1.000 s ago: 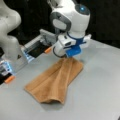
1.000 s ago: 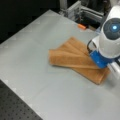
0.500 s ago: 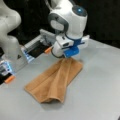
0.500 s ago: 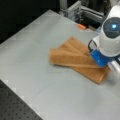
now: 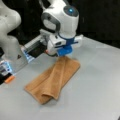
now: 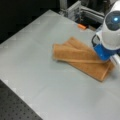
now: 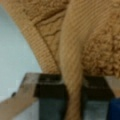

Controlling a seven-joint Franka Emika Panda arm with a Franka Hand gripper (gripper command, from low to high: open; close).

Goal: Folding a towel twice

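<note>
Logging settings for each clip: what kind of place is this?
Likely a robotics lab bench: a bare grey table, a perforated black board beside it, and the gripper pinching the towel.

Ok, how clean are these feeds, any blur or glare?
Both front views are soft; towel shows no weave there. Wrist view is blurred up close, gripper clamping a towel fold down the middle of the frame. No strong glare on the table; backgrounds dark.

words: none can be read
numbers: none can be read
labels or signs: none can be read on the robot, the towel or the table
</note>
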